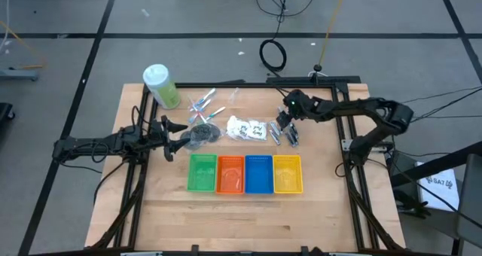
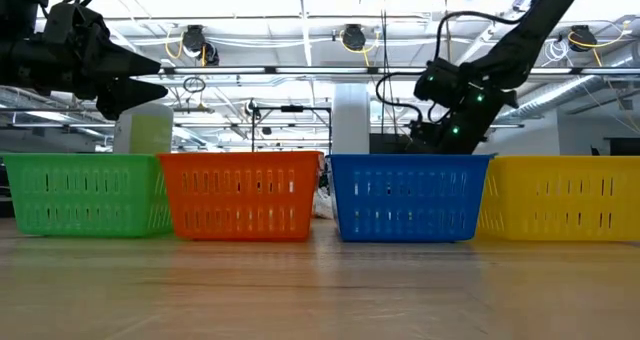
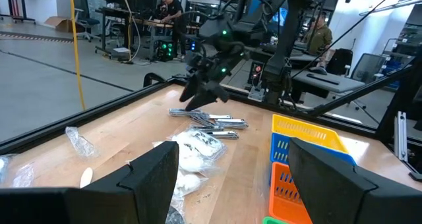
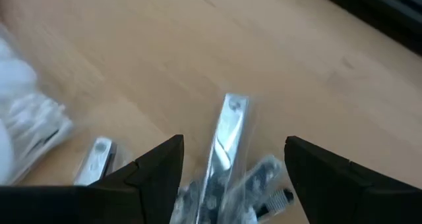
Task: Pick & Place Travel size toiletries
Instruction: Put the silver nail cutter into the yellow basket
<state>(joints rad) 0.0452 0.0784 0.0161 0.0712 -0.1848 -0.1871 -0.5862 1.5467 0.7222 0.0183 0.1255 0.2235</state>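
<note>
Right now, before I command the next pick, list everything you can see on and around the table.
silver tubes: a few, silver-grey, under the right end effector
white packets: small pile, white, table centre
dark pouch: one, dark clear, by the left end effector
thin sticks: a few, blue-green-white, beside the bottle
bottle: one, pale green, white cap, far left corner
bins: four in a row: green, orange, blue, yellow
people: at least two, at benches beyond the table
left end effector: open, beside the pouch
right end effector: open, over the tubes
</note>
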